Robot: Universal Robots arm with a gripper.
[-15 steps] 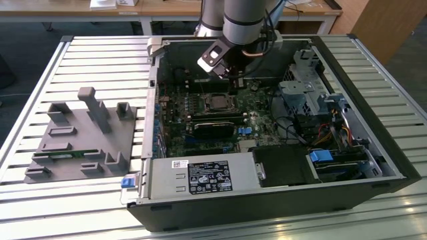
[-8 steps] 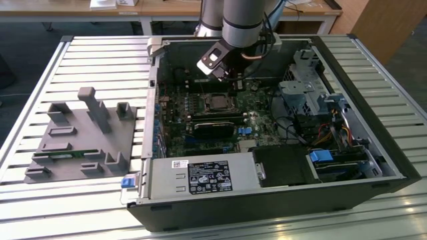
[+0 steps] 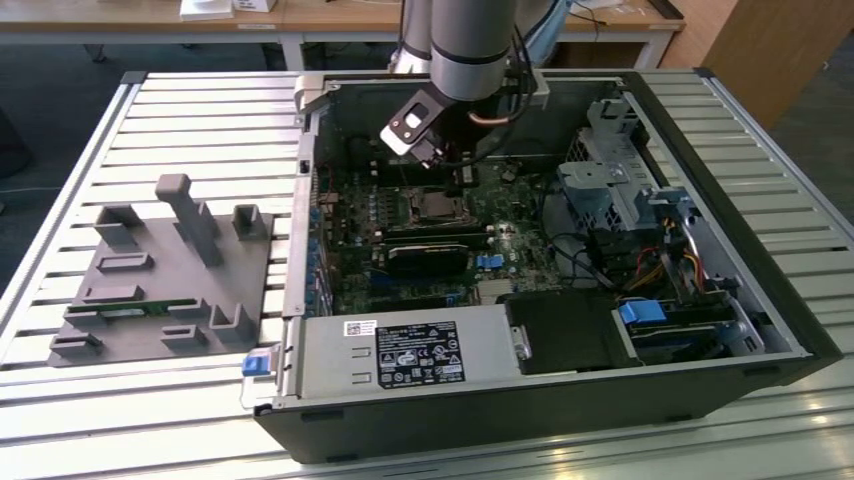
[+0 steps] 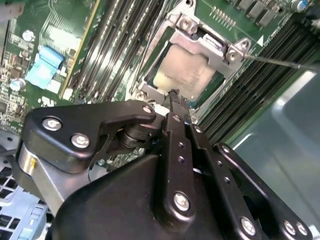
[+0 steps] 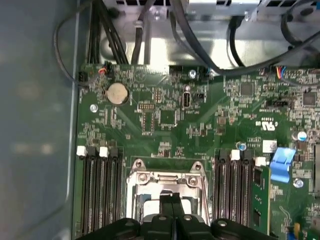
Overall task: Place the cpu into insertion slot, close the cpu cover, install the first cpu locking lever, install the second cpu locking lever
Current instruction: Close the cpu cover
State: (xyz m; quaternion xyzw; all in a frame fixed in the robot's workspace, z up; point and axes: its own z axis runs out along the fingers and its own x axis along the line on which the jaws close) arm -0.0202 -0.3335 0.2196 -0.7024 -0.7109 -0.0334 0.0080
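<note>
The cpu (image 4: pixel 184 70) shows its dull silver top in the insertion slot (image 3: pixel 434 206) on the green board. The cpu cover (image 4: pixel 210 44), a silver metal frame, lies down around the chip; in the first wrist view the cover (image 5: pixel 167 178) sits between the memory slots. A thin metal locking lever (image 4: pixel 280 62) runs out from the cover's screw corner. My gripper (image 4: pixel 174 96) hangs just above the chip's edge with its two black fingers pressed together, shut, nothing visible between them. The fingertips (image 5: pixel 170 199) also overlap the cover's window, and the gripper (image 3: pixel 466 170) reaches down into the case.
The open computer case (image 3: pixel 747 250) lies on a slatted table. Black memory slots (image 5: pixel 100 195) flank the socket, with a blue clip (image 5: pixel 281 164) beside them. A black card (image 3: pixel 427 256), a power supply (image 3: pixel 400 353) and a drive cage (image 3: pixel 607 185) surround it. A grey fixture block (image 3: pixel 160 270) stands at the exterior view's left.
</note>
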